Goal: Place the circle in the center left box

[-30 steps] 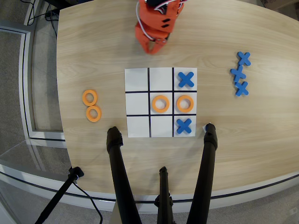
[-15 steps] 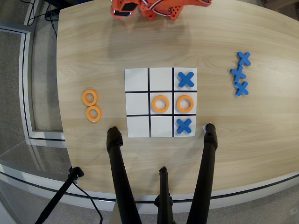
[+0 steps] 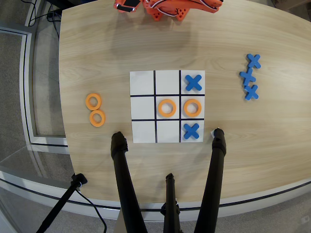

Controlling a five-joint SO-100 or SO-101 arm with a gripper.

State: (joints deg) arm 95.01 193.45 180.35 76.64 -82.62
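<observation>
Claw (image 3: 125,7), grip state indiscernible, at the worktop's (image 3: 97,53) far edge; nearest spare circle (image 3: 93,101) lies toward the left edge, beside the center left box (image 3: 142,107).

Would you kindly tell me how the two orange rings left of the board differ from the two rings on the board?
The spare rings lie on bare wood, touching, stacked one above the other in the overhead view. The board rings sit apart, side by side, each in its own white cell. The spare rings look slightly smaller. All four are flat and orange.
</observation>
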